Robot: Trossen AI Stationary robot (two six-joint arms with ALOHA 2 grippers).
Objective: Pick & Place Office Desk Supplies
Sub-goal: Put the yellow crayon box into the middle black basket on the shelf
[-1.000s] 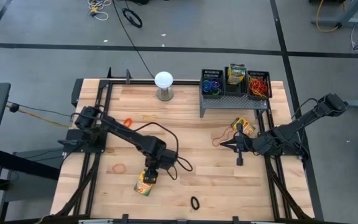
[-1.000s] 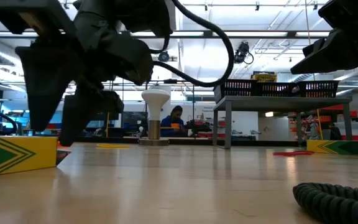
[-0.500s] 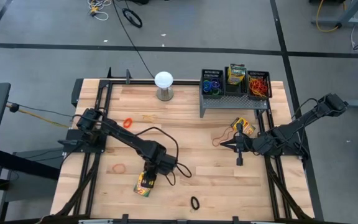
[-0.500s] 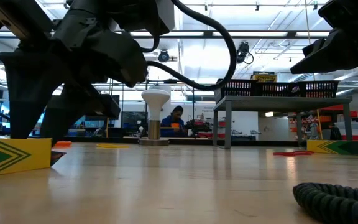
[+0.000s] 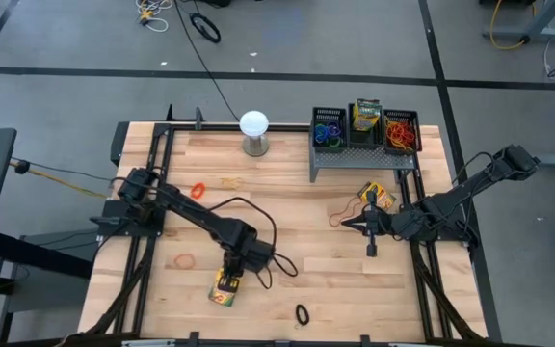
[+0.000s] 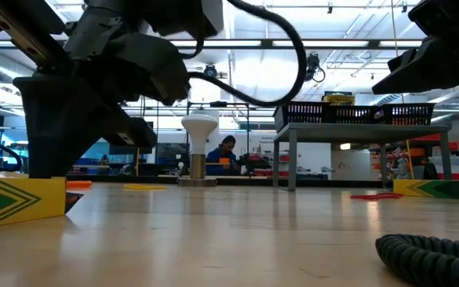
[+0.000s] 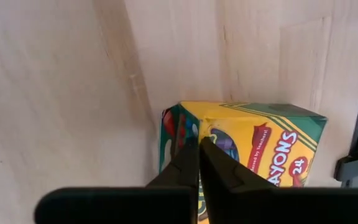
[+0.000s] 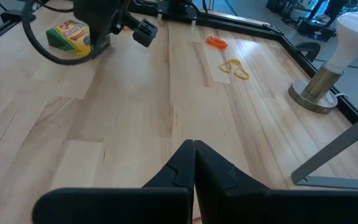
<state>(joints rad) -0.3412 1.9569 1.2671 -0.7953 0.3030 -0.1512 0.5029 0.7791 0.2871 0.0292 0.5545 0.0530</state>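
A yellow-and-green crayon box [image 5: 224, 288] lies flat on the table near the front left. My left gripper [image 5: 230, 276] points steeply down at it, shut, with its fingertips [image 7: 199, 144] over the box's end face [image 7: 185, 134]. In the low view that box [image 6: 18, 199] sits at the left under the gripper. My right gripper [image 5: 372, 251] hangs shut and holds nothing above the table's right side. A second crayon box [image 5: 378, 196] and a tan rubber band [image 5: 340, 214] lie just beyond it. Three black mesh bins [image 5: 365, 125] stand on the grey riser. My left gripper's shut fingers come down at a slant from above onto the crayon box's end [image 7: 194, 140]. The box lies flat on the table. I cannot tell whether the tips pinch a flap, press on the card, or stop just short of it.
An orange band [image 5: 198, 190], a faint red band [image 5: 183, 260] and a black band [image 5: 302, 314] lie loose on the wood. The white globe [image 5: 253, 123] stands at the far edge, left of the riser [image 5: 362, 154]. Black frame rails run along both sides.
My left gripper's fingers, spread wide over the crayon box a second ago, have closed together over its end. The box has stayed flat where it lay.
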